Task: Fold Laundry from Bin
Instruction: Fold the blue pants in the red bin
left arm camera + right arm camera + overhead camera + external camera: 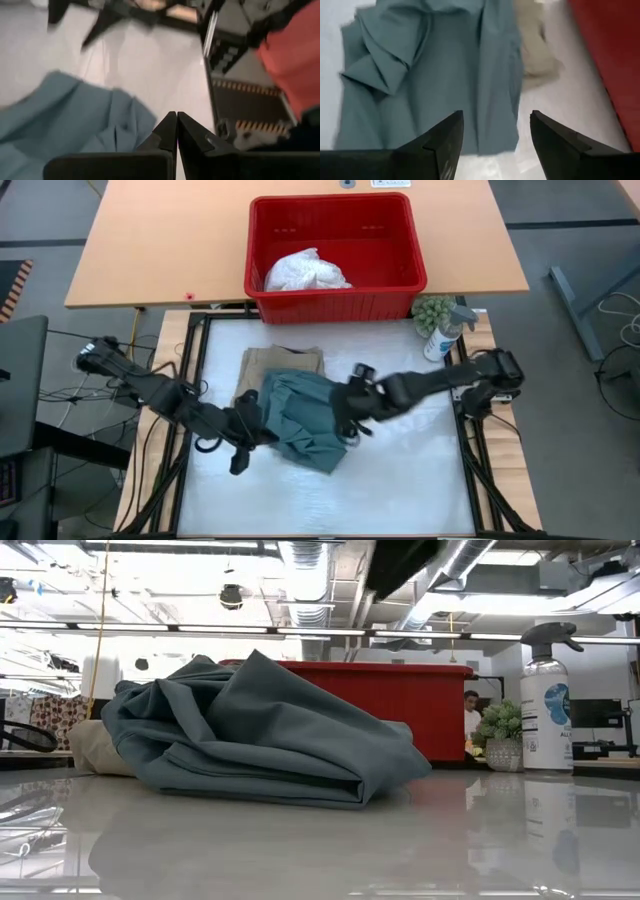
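Red bin (336,255) at far counter edge holds white garment (306,272). Teal garment (310,420) overlaps beige one (283,364). Left pincer (240,461) closed, empty; right pincer (349,427) wide above teal.

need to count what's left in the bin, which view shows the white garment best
The high view: it looks down into the bin, where the white garment lies bunched. The low view shows only the bin's red wall, both wrist views just a red edge; none shows the white garment.
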